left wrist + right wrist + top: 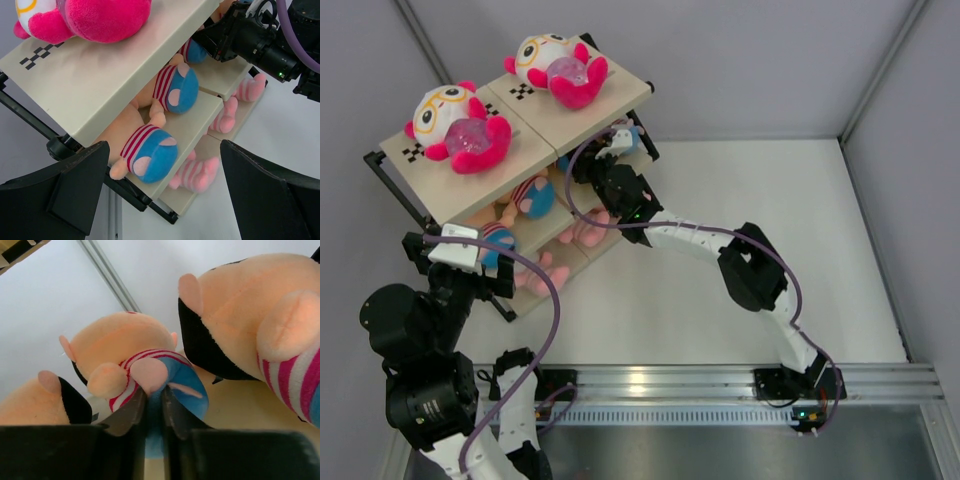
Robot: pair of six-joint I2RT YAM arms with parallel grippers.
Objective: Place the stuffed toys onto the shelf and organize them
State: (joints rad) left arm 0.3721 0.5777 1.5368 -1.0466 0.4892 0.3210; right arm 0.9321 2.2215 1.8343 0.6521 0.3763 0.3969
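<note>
L arm (425, 330) folded up tight over its base, wrist angled fwd. L claw (164, 149) spread wide, both fingers (75, 190) far apart at frame edges. R arm (750, 265) stretched far fwd & leftward, elbow raised. R claw (155, 395) nearly closed, tips pinching blue bottom of striped toy (125, 350).

Overhead view, close wrist views, shelf (620, 95) shared

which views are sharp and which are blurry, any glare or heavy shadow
Top external: evenly lit and sharp, soft shadows only, a glare streak on the metal rail. Left wrist: the shelf is crisp, the left gripper dark and soft-edged. Right wrist: very close, the right gripper blurred, the striped toy it pinches fairly sharp.
</note>
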